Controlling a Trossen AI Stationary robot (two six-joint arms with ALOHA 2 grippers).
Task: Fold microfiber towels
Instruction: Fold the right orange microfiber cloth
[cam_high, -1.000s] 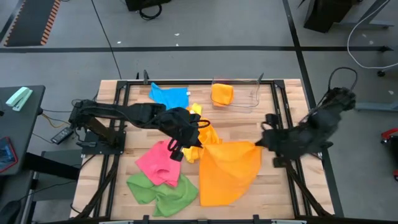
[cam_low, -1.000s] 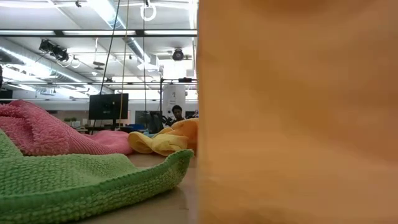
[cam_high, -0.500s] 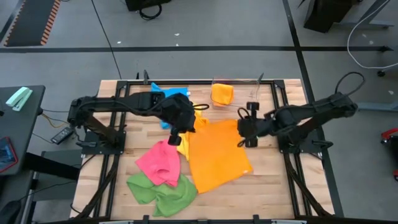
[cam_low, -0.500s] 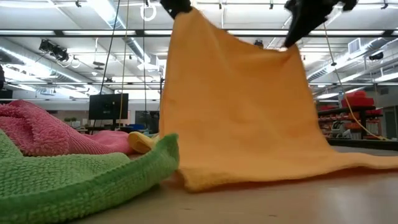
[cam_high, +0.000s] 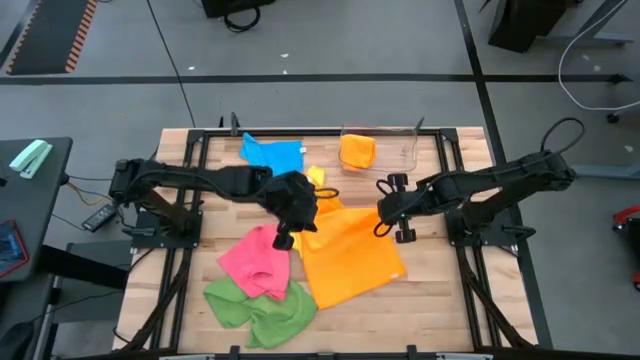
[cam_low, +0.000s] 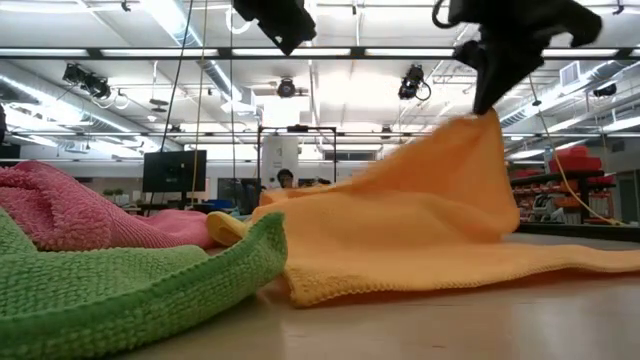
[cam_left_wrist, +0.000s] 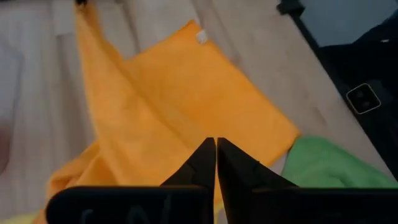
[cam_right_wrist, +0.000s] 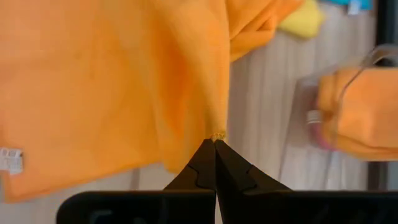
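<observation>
You are early in the job. The large orange towel (cam_high: 350, 255) lies spread near the middle of the table (cam_high: 440, 300), not yet folded. Your right gripper (cam_right_wrist: 215, 142) is pinched shut on one corner of it and holds that corner raised off the wood. Your left gripper (cam_left_wrist: 216, 146) hangs high above the towel with its fingers together and nothing between them. A folded orange towel (cam_high: 357, 150) sits in the clear bin (cam_high: 405, 160) at the far edge. The pink towel (cam_high: 255, 262), green towel (cam_high: 255, 310), blue towel (cam_high: 272, 155) and yellow towel (cam_high: 313, 178) remain crumpled on the table's left half.
</observation>
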